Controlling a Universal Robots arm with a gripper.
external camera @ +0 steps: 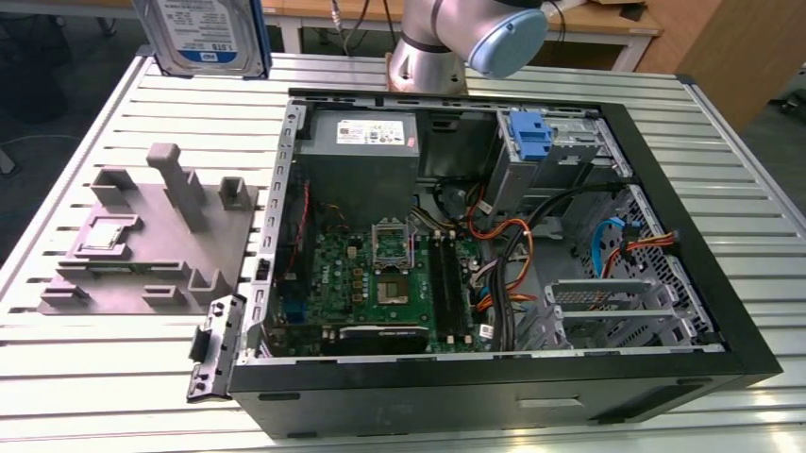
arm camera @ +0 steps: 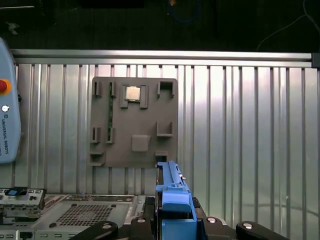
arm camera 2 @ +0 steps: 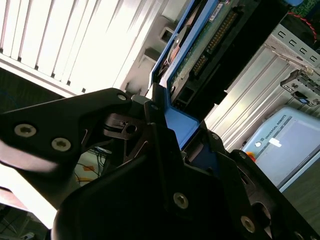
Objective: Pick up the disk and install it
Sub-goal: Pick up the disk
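Observation:
The disk (external camera: 202, 33) hangs upright high over the table's far corner, at the exterior view's left; its white label with a blue band faces the camera. My gripper (arm camera: 172, 220) is shut on it, the black fingers (arm camera 2: 100, 125) clamping the blue plastic bracket (arm camera: 172, 192) along its edge. In the second wrist view the disk's green circuit-board side (arm camera 2: 210, 40) runs away from the gripper (arm camera 2: 165, 127). The open computer case (external camera: 743, 311) lies on the table, apart from the disk, with a drive bay and a blue bracket (external camera: 529, 137) at its far side.
A grey fixture board (external camera: 151, 236) with upright posts lies on the slatted table beside the case; it also shows as the board (arm camera: 134, 121) below the gripper. A grey power-supply box (external camera: 359, 142) sits inside the case. The arm's base (external camera: 428, 47) stands behind it. A teach pendant (arm camera: 7, 110) lies nearby.

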